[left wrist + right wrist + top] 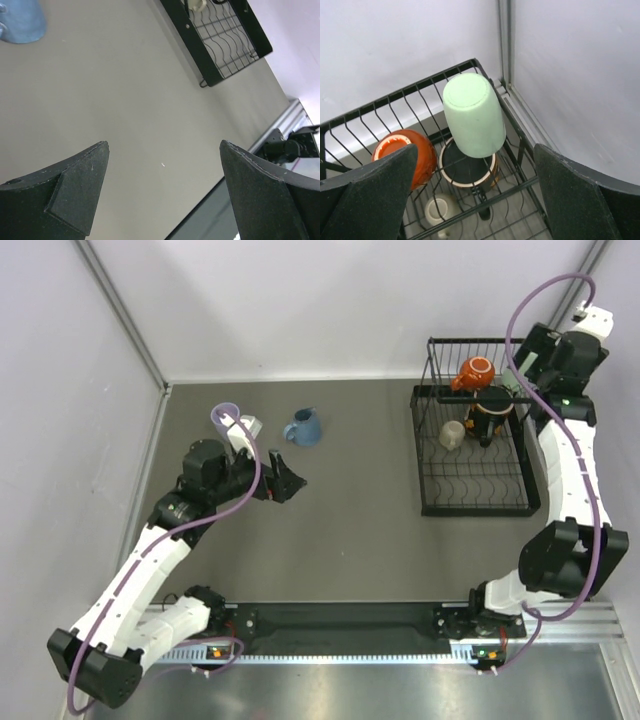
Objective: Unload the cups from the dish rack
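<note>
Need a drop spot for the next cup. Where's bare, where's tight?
Bare: the table between blue mug and dish rack, and the strip from the left gripper to the near rail. Tight: rack's far end, orange mug, black mug and pale green tumbler packed together.

left arm [150, 560] extended forward, left gripper [287, 481] jaws spread wide, right arm [565, 470] stretched far, right gripper [475, 150] jaws spread wide

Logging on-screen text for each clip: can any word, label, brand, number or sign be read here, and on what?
None can be read. The orange mug, pale green tumbler, blue mug and dish rack show no lettering.
Small lit marks on the left arm's base are too small to read.
</note>
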You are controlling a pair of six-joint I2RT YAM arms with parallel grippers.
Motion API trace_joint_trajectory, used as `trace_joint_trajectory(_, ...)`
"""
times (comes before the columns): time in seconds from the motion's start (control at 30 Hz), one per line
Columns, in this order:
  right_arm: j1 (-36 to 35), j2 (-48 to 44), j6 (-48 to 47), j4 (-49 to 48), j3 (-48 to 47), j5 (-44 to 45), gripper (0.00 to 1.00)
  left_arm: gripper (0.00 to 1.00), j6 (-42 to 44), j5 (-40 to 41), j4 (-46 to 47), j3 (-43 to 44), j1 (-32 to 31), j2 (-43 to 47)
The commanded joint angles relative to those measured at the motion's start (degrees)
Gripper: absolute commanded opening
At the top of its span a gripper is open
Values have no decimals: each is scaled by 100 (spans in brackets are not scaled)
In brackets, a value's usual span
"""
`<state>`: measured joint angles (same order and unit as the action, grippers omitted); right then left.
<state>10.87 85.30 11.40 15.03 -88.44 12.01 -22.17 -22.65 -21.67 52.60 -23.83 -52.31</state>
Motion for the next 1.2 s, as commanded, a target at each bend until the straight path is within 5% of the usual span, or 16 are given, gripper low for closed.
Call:
trace_joint_trajectory(0.0, 90, 66, -593, -1080, 283, -585, 100, 97, 187, 235, -48, 110, -16, 37)
trace_joint_trajectory(0.73, 310, 1191, -1439, -1757, -103, -1174, 98, 98, 328, 463, -171, 163, 2, -95)
trace_joint_trajectory(0.97, 310, 1358, -1456, -1758, -217, -1385, 92, 98, 354, 420, -162, 189, 2, -139)
trace_joint_trajectory(1.17, 310, 1384, -1605, -1749, -173, -1500, 78, 98, 380, 429, -206, 181, 2, -86)
